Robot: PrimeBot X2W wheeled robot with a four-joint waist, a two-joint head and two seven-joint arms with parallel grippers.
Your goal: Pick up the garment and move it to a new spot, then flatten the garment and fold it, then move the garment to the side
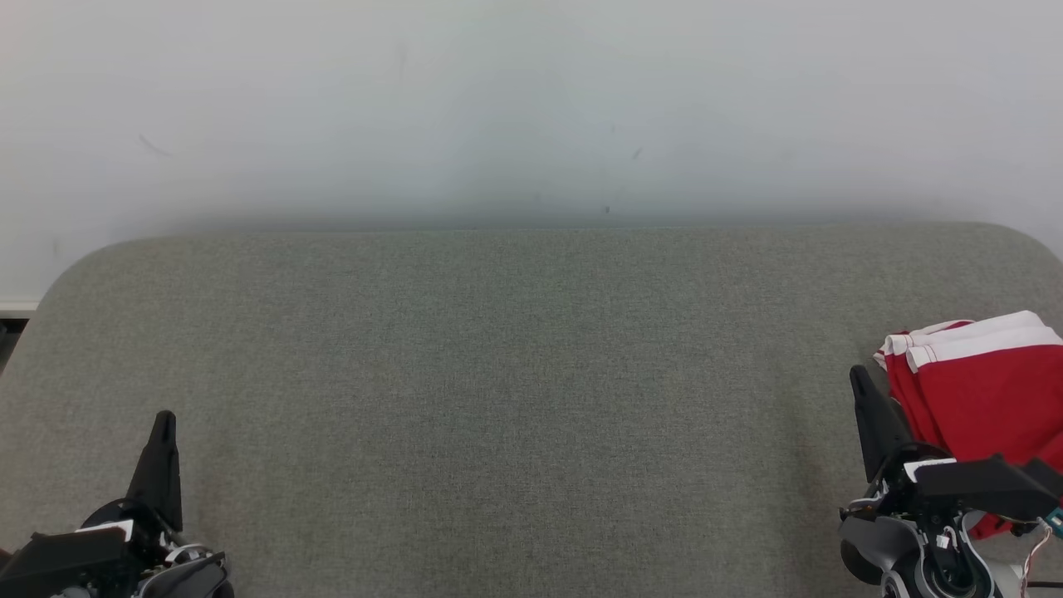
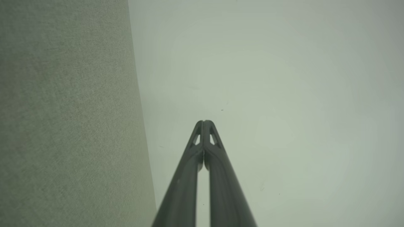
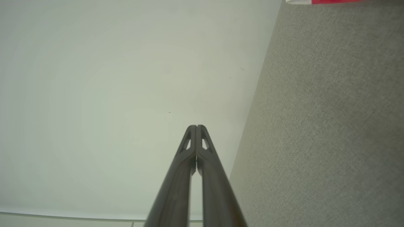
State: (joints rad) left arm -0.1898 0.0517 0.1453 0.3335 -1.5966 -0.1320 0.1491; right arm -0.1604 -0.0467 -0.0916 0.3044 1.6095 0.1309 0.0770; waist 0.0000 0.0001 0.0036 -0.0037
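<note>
Head view: garment red, white-banded, seemingly folded, table right edge.

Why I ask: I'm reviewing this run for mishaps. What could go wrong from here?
1. The garment lies at the far right of the table, running out of the head view; a nudge might push it off.
2. The shut right gripper sits close beside it, so swinging that arm could snag or drag the fabric.
</note>
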